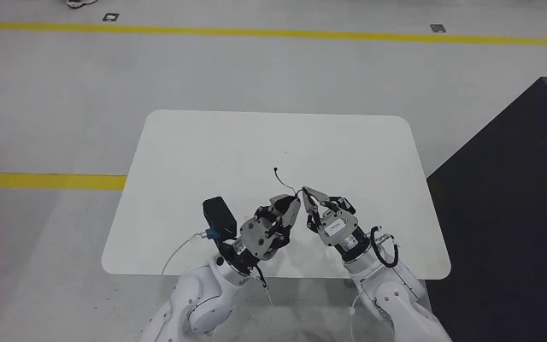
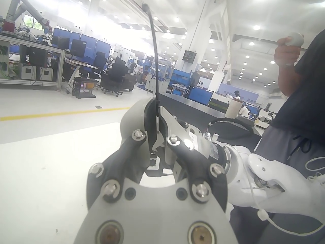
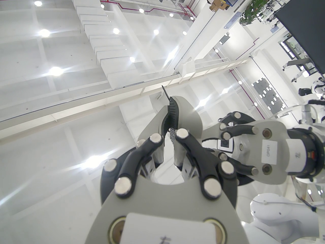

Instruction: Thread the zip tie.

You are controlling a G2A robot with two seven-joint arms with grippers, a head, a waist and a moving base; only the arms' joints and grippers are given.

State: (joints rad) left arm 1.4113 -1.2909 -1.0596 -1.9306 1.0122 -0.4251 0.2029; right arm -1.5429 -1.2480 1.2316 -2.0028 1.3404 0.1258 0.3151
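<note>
Zip tie [image 1: 279, 172]: a thin black strap held in the air over the near half of the table, pinched by both grippers. In the left wrist view its long free part [image 2: 155, 51] rises from the fingertips in a slight curve and ends in a small head.
Strap tip: in the right wrist view a short pointed end [image 3: 165, 94] pokes out past the fingertips.
Left gripper [image 1: 291, 207]: jaws closed on the strap, which runs out between the 2 fingertips [image 2: 156, 107].
Right gripper [image 1: 307, 196]: jaws clamped on the strap's thin end, between the ribbed pads [image 3: 171, 110].
Grippers together: tips just beside each other, angled inward, with the strap's head end reaching away from them toward the table's middle.
Table [image 1: 214, 145]: white, with rounded corners.
Floor: pale grey, with 1 yellow line [image 1: 256, 32] beyond the table's far edge.
Dark panel [image 1: 504, 188]: stands just off the table's right side.
</note>
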